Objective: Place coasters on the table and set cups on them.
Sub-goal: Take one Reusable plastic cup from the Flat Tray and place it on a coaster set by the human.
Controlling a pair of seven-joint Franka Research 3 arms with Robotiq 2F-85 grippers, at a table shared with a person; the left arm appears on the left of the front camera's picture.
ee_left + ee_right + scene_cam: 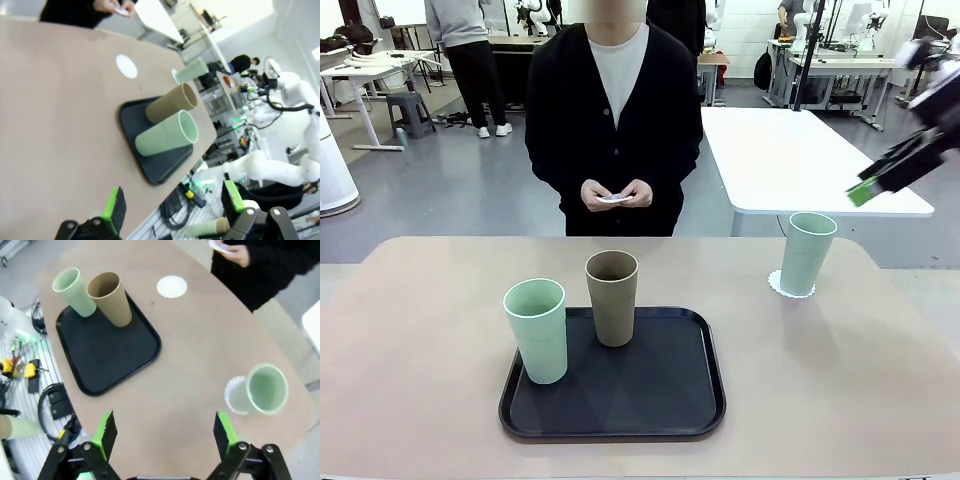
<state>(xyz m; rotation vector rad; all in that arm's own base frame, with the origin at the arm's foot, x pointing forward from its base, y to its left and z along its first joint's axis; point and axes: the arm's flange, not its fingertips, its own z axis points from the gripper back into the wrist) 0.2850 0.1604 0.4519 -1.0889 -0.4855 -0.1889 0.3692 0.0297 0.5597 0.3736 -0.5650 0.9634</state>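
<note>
Your right gripper hangs in the air with its fingers wide apart and nothing between them. Your left gripper is spread the same way and empty, close to the edge of the table. The table lies below the right gripper.

The black tray sits on the table, well apart from the right gripper and across towards the left gripper. Two cups stand upright on the tray, just beside each other: the brown cup and a mint cup.

The second mint cup is the thing nearest the right gripper. It is below the gripper and apart from it, upright on a coaster whose lacy rim shows around its base. A bare coaster lies flat on the table beside the tray, on the person's side of it, touching nothing. The third coaster is farthest off, held in the person's hands at the far side.
</note>
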